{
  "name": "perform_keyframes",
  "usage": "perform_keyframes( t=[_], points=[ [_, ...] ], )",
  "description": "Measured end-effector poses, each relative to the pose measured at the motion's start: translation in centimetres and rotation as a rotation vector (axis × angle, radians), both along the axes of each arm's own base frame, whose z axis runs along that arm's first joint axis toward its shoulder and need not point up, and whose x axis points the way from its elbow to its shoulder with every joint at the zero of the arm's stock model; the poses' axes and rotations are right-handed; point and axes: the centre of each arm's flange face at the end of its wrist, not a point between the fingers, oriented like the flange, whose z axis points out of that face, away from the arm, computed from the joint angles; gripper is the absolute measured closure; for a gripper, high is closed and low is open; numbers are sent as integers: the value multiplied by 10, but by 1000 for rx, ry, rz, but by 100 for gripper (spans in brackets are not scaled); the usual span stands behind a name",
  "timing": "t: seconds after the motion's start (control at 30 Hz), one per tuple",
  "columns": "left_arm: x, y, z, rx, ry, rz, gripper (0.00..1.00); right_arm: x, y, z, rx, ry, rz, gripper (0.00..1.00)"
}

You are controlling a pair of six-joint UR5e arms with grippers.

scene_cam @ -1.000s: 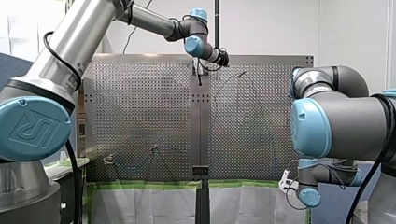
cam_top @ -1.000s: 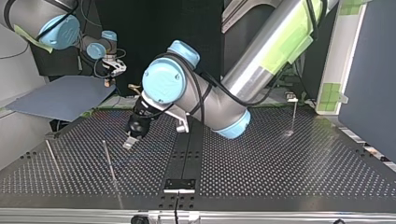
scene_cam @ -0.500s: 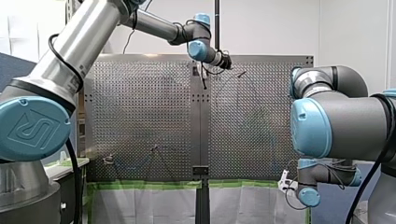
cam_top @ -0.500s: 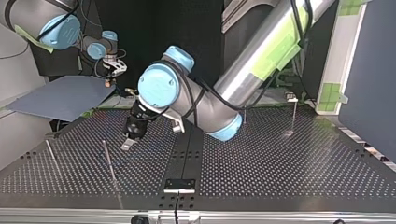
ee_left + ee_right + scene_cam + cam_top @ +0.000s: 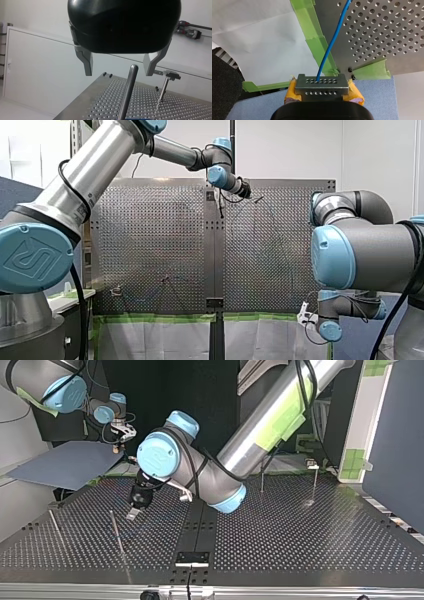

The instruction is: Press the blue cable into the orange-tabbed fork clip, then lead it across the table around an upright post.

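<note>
The blue cable (image 5: 332, 42) runs from the perforated table down between the yellow pads of my right gripper (image 5: 322, 82), which is shut on it just off the table's corner. In the top view that gripper (image 5: 120, 442) hangs at the far left. My left gripper (image 5: 119, 71) stands open, its metal fingers (image 5: 87, 63) on either side of the top of an upright post (image 5: 128, 92) without touching it. In the top view it (image 5: 132, 513) hovers low beside the thin post (image 5: 116, 532). A bit of blue shows at the post's foot.
More upright posts stand at the top view's left (image 5: 55, 527) and far right (image 5: 314, 482), plus a short one (image 5: 261, 477). A post with a clip-like head (image 5: 167, 82) rises beyond my left gripper. Green tape (image 5: 317, 45) lines the table edge over white paper.
My left arm has swung toward the top view's left and a little lower, bringing its open gripper closer to the thin post. The right arm has not moved.
</note>
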Motion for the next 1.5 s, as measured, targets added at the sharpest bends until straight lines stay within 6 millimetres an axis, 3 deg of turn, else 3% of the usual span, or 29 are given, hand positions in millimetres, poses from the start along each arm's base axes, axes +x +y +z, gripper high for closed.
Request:
perform_keyframes(
  t=[0.43,1.03,1.5],
  points=[
    [-6,-2,-2,40,-5,25,0,0,0,0,1,0,0,100],
    [-20,13,-12,280,-7,157,0,3,1,-1,4,0,5,100],
    [-18,26,-4,312,-22,297,0,4,2,-1,4,0,7,100]
  ],
)
